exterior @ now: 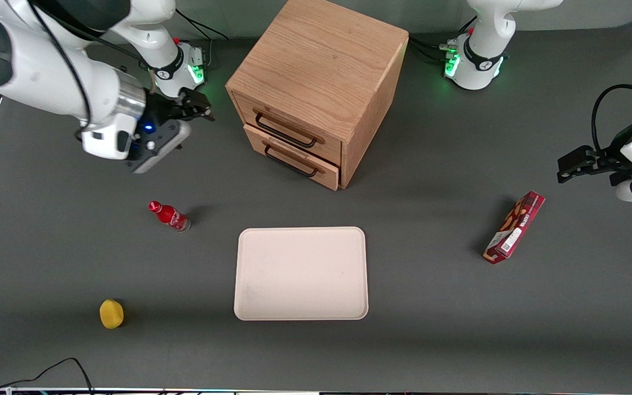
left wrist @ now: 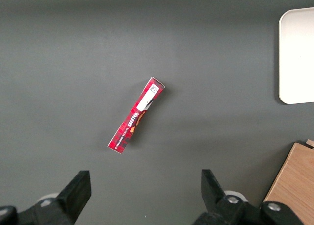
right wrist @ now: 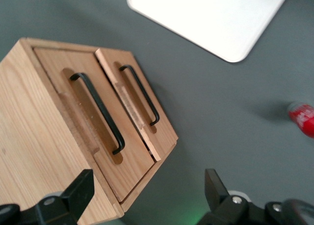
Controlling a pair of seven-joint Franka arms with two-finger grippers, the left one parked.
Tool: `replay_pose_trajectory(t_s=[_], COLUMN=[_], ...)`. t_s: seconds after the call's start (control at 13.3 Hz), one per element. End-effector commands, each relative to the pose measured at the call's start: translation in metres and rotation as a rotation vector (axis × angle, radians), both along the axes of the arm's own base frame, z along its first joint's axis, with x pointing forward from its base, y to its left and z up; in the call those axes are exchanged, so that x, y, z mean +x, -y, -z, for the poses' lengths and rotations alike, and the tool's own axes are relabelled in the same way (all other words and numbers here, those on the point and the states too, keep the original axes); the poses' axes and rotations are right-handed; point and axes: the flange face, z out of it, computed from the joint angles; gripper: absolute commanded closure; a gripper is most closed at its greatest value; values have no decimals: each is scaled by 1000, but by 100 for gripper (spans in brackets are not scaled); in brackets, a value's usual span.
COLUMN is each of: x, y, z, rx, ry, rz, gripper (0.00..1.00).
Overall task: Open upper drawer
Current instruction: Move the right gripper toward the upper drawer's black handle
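with the jaws spread wide and nothing held, the gripper is seen upper left of the front view, short of the upper drawer at upper centre; the lower handle could be hooked by mistake.

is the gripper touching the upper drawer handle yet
Apart. The front view shows the gripper, fingers open, in the air beside the cabinet, with bare table between it and the upper drawer handle.

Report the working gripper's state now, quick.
Right arm's gripper: open, holding nothing, hovering above the table toward the working arm's end, short of the thin black bar handle on the light oak upper drawer.
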Motion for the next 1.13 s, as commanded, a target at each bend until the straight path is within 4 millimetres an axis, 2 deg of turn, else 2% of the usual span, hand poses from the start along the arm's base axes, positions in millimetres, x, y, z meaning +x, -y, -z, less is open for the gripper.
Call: replay_pose_trajectory(t_s=[0.0,0.38,0.6,0.83,0.9,1.05], x=[2,-6,-22,-21,-24,-30], y=[-18,-42,-70,-77,-83,-99], z=[14,34,54,71,80,84], rx=[49,61,79,87,87,73], ry=[-20,-1,22,45,48,76], rz=[-89,-134,-198,-185,-185,-216], gripper=[0,0,0,0,0,0])
